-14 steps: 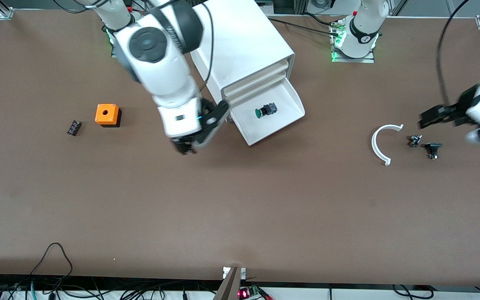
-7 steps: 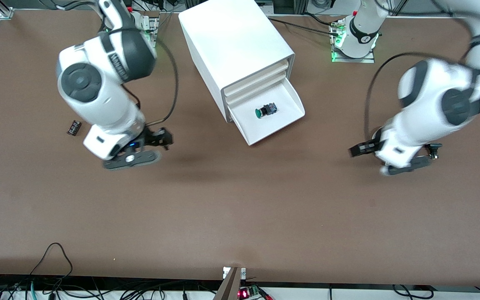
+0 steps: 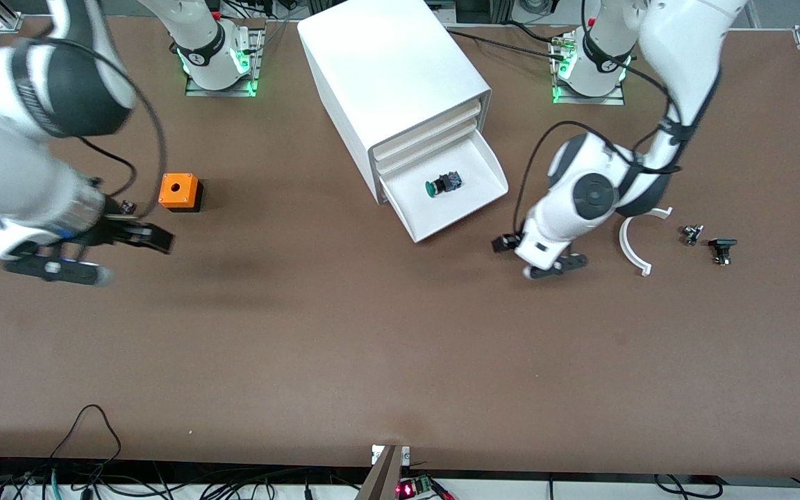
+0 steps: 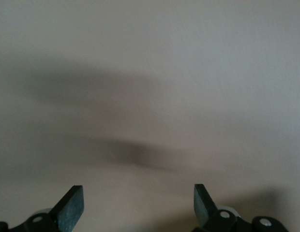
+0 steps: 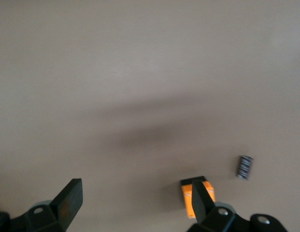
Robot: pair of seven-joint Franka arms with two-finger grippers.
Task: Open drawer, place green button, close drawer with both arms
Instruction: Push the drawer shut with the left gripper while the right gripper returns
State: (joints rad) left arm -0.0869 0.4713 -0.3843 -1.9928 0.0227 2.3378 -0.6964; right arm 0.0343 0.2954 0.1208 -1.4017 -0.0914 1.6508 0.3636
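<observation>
Brown matte worktop [image 3: 386,347] carries a large white box cabinet, standing between the two arm bases. Its lowest shallow white tray drawer [image 3: 473,198] is pulled out; the two drawers above sit flush. Small push-button with a round green cap on a black blocky body [image 3: 443,184] lies on its side in the open drawer, about mid-tray. Left arm's black two-finger tool [image 3: 501,244] hangs over bare worktop just beside the drawer's outer corner, toward the left arm's end; fingers spread wide, nothing between them, per the left wrist view [image 4: 138,205]. Right arm's black two-finger tool [image 3: 157,239] is over the worktop toward the right arm's end, also wide apart and empty [image 5: 135,203]. Orange cube with a round hole on top [image 3: 178,191] sits near it; a small black ribbed part [image 5: 245,166] lies close by the cube. A thin white curved plastic strip [image 3: 632,243] and two small black parts [image 3: 709,239] lie toward the left arm's end.
</observation>
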